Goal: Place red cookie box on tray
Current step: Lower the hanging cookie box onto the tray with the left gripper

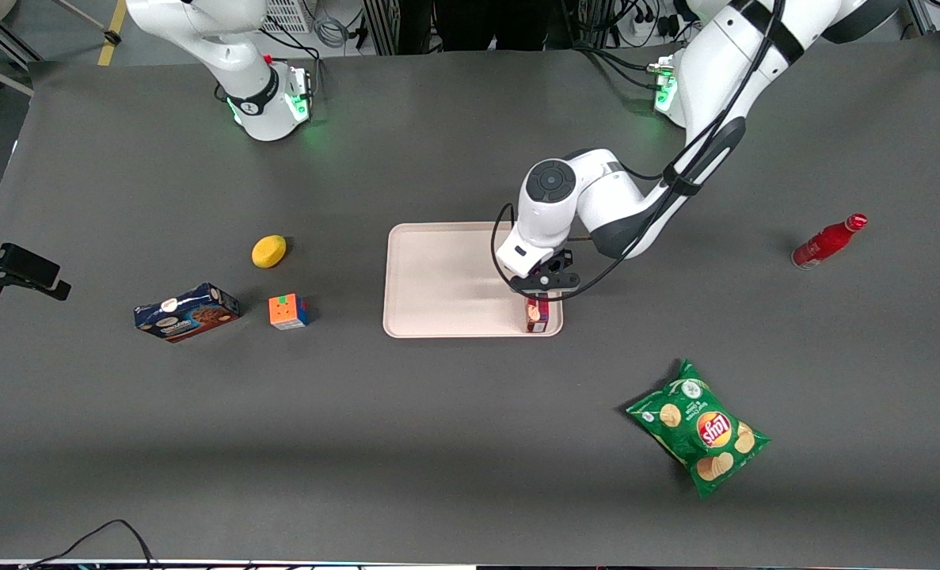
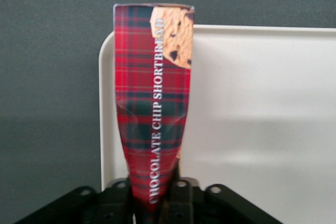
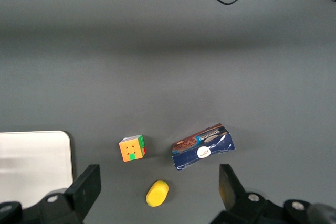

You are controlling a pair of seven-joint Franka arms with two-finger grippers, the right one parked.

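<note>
The red cookie box, dark red plaid with "CHOCOLATE CHIP SHORTBREAD" lettering, lies on its long narrow side in the pale pinkish-cream tray, at the tray corner nearest the front camera on the working arm's side. My gripper is directly above the box and shut on its end away from the front camera; in the left wrist view the black fingers press both sides of the box, which pinches narrower there. The tray spreads under the box, its rounded corner just beside it.
A green chip bag lies nearer the front camera, and a red bottle lies toward the working arm's end. Toward the parked arm's end are a colour cube, a blue cookie box and a lemon.
</note>
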